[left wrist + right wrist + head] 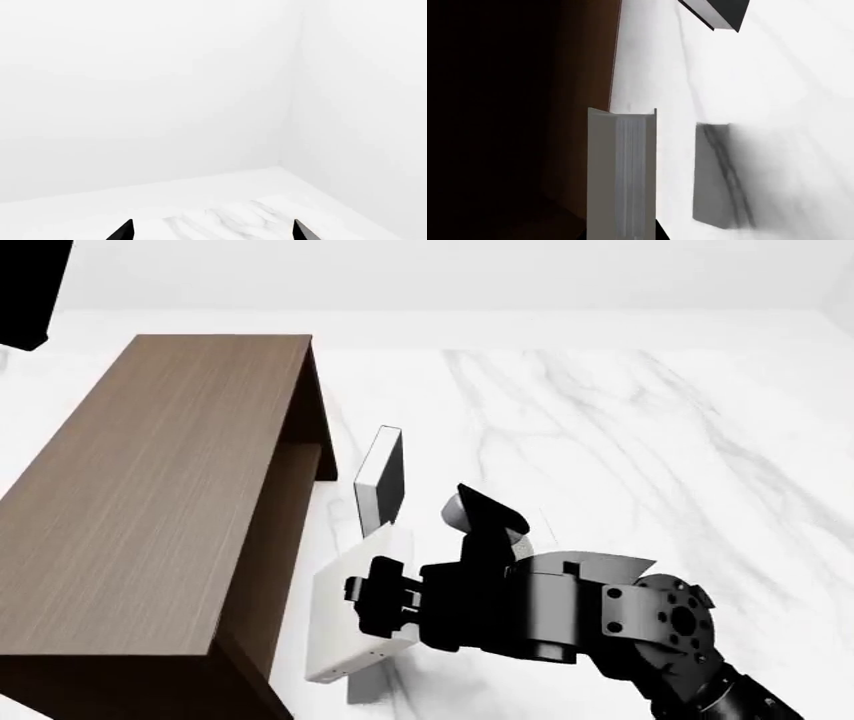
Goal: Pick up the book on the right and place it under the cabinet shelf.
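My right gripper (378, 608) is shut on the off-white book (350, 612) and holds it tilted, up off the marble surface, close to the open side of the dark-brown cabinet (160, 490). The shelf's front edge (302, 447) shows inside the opening. In the right wrist view the book's page edge (624, 170) runs out from my gripper (624, 236), with the cabinet's dark interior (507, 125) beside it. My left gripper (213, 235) is open and empty, showing only two black fingertips (123, 231) over the marble; it is out of the head view.
A book with a black face (382, 476) stands upright just past the held book, near the cabinet's opening; it also shows in the right wrist view (715, 12). A grey shadow-like patch (714, 175) lies on the marble beside the held book. White walls bound the marble surface (641, 440).
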